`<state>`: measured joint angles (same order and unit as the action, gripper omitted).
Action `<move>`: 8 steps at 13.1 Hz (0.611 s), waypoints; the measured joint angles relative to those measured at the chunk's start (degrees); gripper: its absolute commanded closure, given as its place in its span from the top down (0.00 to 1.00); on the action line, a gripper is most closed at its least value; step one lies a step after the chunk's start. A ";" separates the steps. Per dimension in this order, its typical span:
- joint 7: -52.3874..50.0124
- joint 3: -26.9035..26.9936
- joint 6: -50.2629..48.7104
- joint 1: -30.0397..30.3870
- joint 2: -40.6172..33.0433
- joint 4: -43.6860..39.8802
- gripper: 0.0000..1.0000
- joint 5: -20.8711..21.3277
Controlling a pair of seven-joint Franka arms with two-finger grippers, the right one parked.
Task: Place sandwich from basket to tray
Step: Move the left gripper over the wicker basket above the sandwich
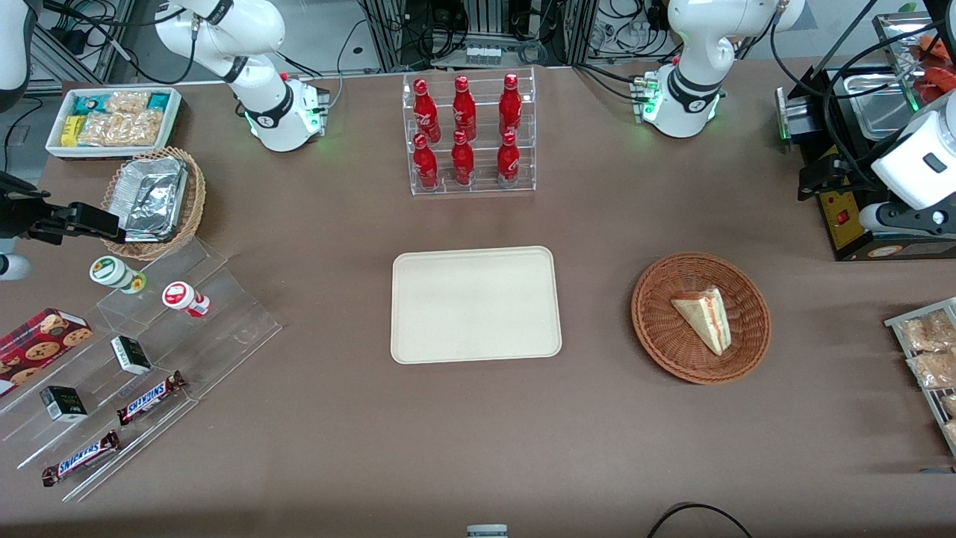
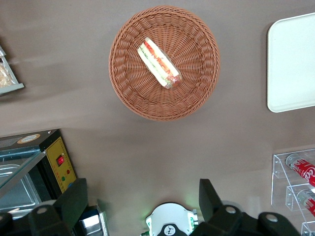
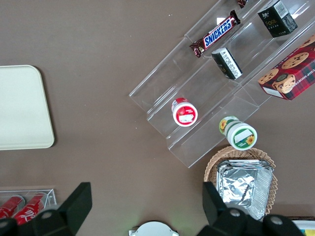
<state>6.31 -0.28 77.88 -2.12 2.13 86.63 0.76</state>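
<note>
The left arm is holding its gripper (image 2: 142, 204) high above the table, pointing straight down, with nothing between the fingers (image 2: 74, 201); the jaws are standing wide apart. The gripper is hanging well apart from the basket (image 1: 700, 317), toward the working arm's end of the table. The sandwich (image 1: 704, 317) is lying in the basket, near its centre. The tray (image 1: 476, 304) is sitting flat on the table (image 1: 478, 433), beside the basket.
</note>
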 measured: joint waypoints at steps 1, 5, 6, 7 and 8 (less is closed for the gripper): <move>0.00 0.00 0.07 0.00 0.00 0.00 1.00 0.00; 0.00 0.00 1.01 0.00 0.01 0.10 1.00 0.00; 0.01 0.00 1.08 -0.02 0.11 0.41 1.00 0.00; 0.05 -0.04 1.57 -0.10 0.27 1.39 1.00 -0.01; 0.06 -0.13 3.24 -0.21 0.48 3.11 1.00 -0.01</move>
<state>6.37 -0.41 81.11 -2.33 2.61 89.73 0.75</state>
